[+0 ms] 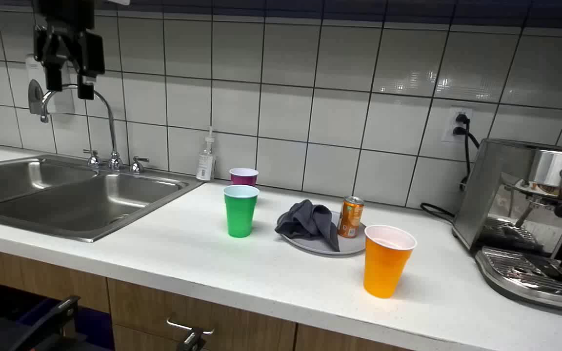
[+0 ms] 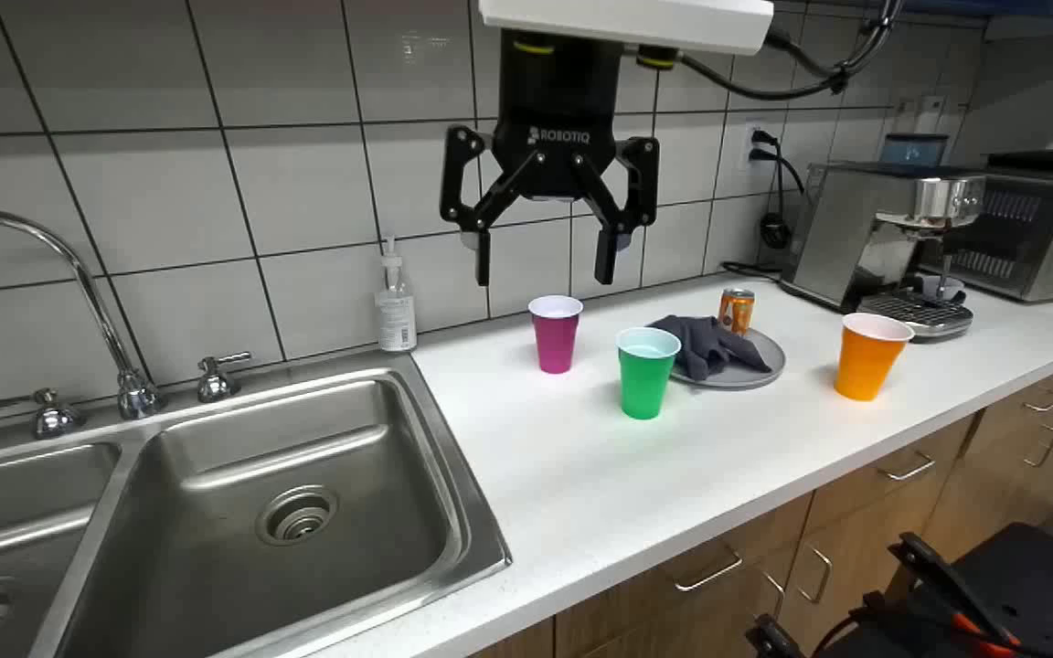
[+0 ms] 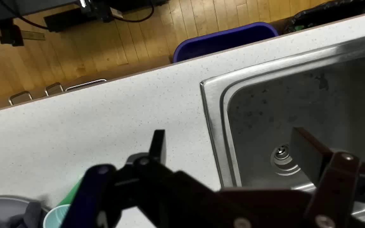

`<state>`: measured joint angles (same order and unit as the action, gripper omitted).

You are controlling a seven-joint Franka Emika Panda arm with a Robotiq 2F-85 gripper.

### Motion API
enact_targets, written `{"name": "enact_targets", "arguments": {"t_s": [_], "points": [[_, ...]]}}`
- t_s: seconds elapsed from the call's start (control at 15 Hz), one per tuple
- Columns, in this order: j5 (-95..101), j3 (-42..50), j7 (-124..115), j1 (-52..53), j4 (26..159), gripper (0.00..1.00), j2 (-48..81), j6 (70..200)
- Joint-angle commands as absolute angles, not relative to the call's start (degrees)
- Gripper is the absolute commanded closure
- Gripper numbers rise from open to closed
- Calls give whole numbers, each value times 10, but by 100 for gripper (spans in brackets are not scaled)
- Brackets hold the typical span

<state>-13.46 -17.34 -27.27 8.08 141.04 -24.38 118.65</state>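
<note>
One gripper is hanging well above your bench, jaws standing wide apart, gripping nothing. In the wrist view you're straddling the edge of the sink: one finger is showing against the bench, the other against the sink floor, next to the drain. Green cup is standing upright on the bench; in the wrist view you're seeing only part of it, the gripper and frame edge hiding the rest. Purple cup is standing near it, closer to the tiled wall. Gray plate is sitting just past the green cup, carrying a crumpled dark cloth and an orange can. Farther along you're getting the orange cup, then the coffee machine. Pump bottle is standing by the wall, at the sink's back corner.
</note>
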Motion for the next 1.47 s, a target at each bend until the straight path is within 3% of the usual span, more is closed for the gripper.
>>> {"name": "enact_targets", "arguments": {"t_s": [0.0,0.27,0.73,1.4], "points": [[-132,-168,-275,86,1410,0,-243,1186],[-107,-175,-282,82,1421,0,-252,1200],[-78,-166,-311,57,1479,0,-274,1336],[-18,-141,-373,-34,1524,0,-277,1451]]}}
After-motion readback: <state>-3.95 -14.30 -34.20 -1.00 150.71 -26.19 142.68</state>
